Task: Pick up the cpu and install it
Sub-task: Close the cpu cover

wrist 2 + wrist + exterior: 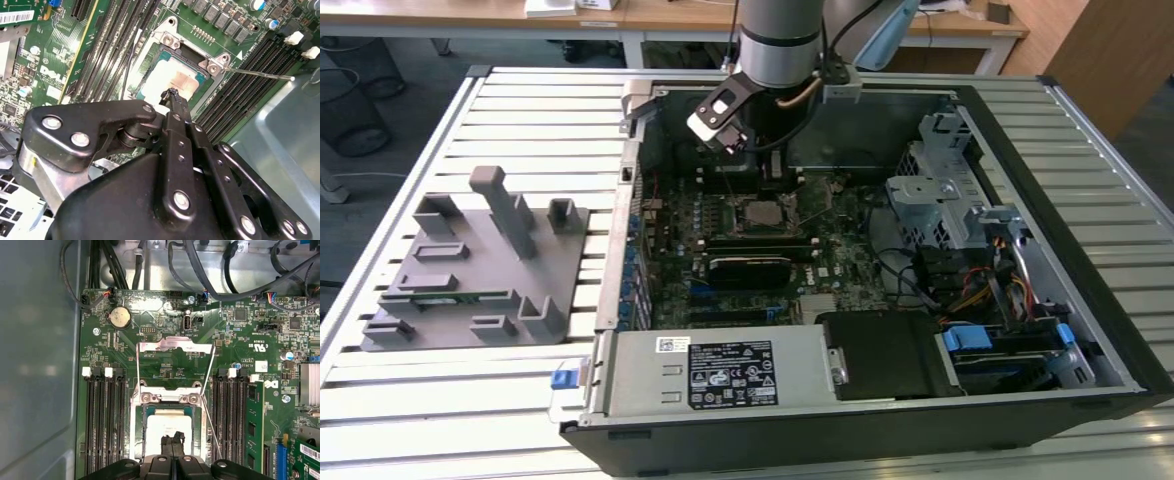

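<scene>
**Pincer [172, 94] closed up over the socket, cpu [170, 75] lying inside**

Pincer tips are pressed together, a thin dark seam between them in the first wrist view and nothing caught there that I can see. They hang right over the near edge of the cpu, and whether they actually touch its lid, I cannot tell from these angles.

Now the chip itself: it lies flat in the socket [167, 39], pale shiny top facing up, squared off inside the metal frame. The load plate [175, 345] stands open, tipped back away from the chip, and the thin retaining lever [260, 74] sticks out free across the memory slots beside it.

Over to the bigger container: the computer case [854, 430] lies on its side with the panel off, motherboard [827, 260] exposed, the arm reaching down into it from above. One memory module [252, 425] sits seated in a slot just beside the socket, the neighbouring slots bare.

Outside the case, on the exterior view's left, a grey fixture tray [560, 260] rests on the slatted table, and a green memory stick [454, 296] lies in one of its recesses, well apart from the arm.
</scene>
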`<state>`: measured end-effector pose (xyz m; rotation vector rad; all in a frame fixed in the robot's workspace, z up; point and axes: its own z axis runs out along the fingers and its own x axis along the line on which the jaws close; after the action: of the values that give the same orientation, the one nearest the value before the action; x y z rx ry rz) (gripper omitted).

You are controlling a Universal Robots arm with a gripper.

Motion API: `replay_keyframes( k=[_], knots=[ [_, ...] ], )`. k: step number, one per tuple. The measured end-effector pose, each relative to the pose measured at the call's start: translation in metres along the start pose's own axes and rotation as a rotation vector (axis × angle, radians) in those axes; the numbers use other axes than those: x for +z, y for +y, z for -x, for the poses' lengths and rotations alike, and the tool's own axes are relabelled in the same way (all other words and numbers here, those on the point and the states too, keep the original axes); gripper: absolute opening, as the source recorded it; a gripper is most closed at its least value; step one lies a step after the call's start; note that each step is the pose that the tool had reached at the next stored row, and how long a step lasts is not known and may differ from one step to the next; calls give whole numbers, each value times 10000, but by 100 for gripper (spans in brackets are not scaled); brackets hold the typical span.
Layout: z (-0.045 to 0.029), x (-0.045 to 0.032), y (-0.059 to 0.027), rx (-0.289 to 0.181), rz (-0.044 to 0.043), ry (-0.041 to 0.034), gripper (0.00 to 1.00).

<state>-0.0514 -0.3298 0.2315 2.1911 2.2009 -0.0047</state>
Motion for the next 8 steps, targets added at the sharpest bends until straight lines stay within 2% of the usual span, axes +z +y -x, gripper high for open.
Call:
replay_keyframes(
  k=[8],
  knots=[
    [0,-36,1,0,1,0,11]
  ],
)
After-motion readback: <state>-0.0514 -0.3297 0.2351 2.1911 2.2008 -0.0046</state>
